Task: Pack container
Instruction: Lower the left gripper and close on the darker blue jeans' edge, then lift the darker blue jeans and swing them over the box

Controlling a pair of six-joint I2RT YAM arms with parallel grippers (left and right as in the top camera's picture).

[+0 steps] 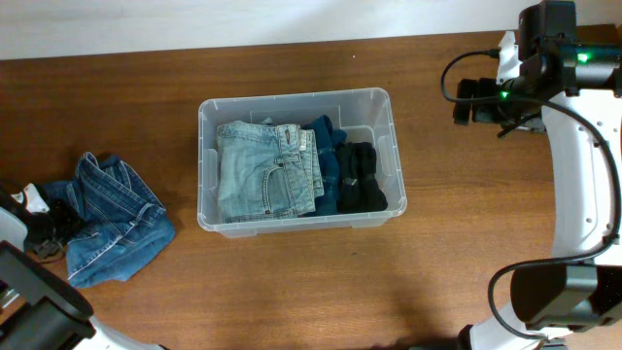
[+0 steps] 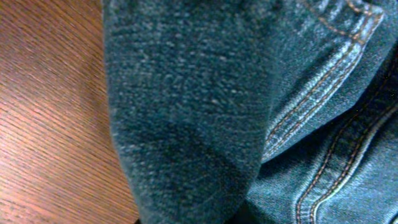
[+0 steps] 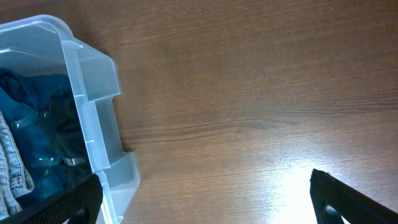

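L gripper (image 1: 47,229) sits at the table's left edge, right against a crumpled pile of blue jeans (image 1: 115,229). In the L wrist view denim (image 2: 249,112) fills nearly the whole frame, w/ a strip of wood table (image 2: 43,124) on the left. Fingers are closed on the cloth.

R gripper (image 3: 205,202) is up near the far right of the table. Its fingertips (image 3: 348,199) are spread wide w/ nothing btwn them, only bare wood below.

The container (image 1: 296,97) is mid-table, well apart from both grippers; its end wall (image 3: 93,118) shows at the left of the R wrist view. Inside it, folded light-wash jeans (image 1: 262,173) take up the left part, a teal garment (image 1: 328,156) lies next to them, and a black garment (image 1: 362,180) is against the right wall. The jeans pile lies outside, to the bin's left, w/ open wood btwn them.
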